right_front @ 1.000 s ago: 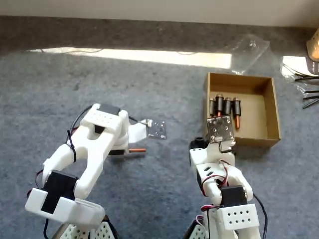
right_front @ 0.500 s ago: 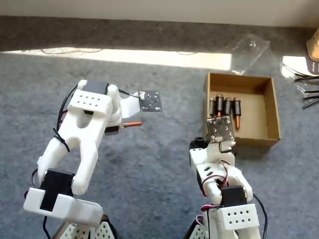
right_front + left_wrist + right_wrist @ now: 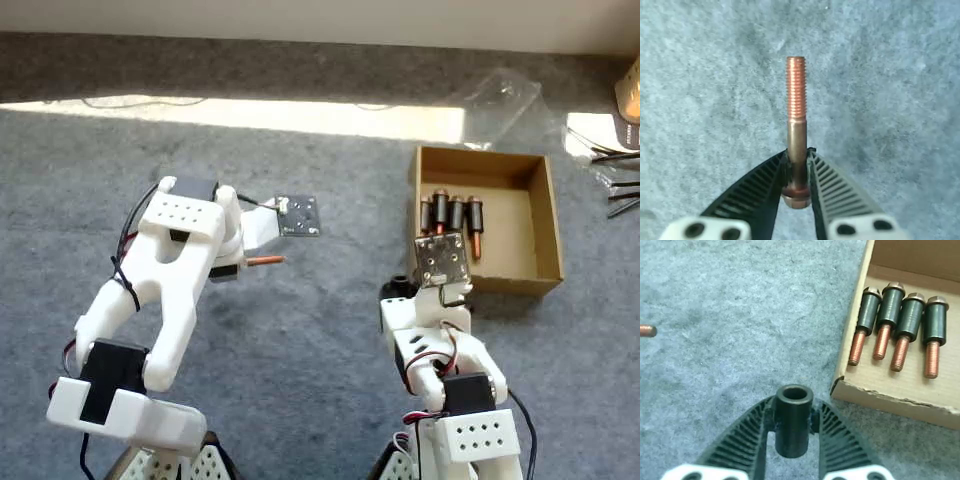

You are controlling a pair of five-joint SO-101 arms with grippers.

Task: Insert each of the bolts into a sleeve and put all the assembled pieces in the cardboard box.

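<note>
Since a second ago: left arm [image 3: 170,290] swung away from its base and carried the bolt [image 3: 265,261] farther up the surface [image 3: 330,360]. In the last half second it settled back slightly toward the near side. Right arm [image 3: 440,350] unmoved throughout.

Surface: grey, carpet-textured, with a sunlit strip along the far side.

Left arm: stretched over the left half of the surface.

Right arm: at the near side, its head just beside the box [image 3: 510,283], at the near-left corner.

Box: brown cardboard, open top, on the right half of the surface. A clear bag [image 3: 495,105] lies past its far wall.

Pieces [image 3: 455,215]: four bolt-in-sleeve pieces, side by side in the left half of the box. Heads are toward the far wall, threaded ends toward the near wall. All four are plain in the right wrist view [image 3: 888,307].

Sleeve [image 3: 791,422]: black tube, clamped between the fingers of the right pincer [image 3: 793,407], its open bore showing. It is outside the box, near that same corner.

Bolt [image 3: 796,115]: copper-coloured, gripped by the left pincer [image 3: 797,155] near its head. The threaded end sticks out past the fingertips and points toward the right arm's side. Its tip shows at the edge of the right wrist view [image 3: 646,330], well apart from the sleeve.
</note>
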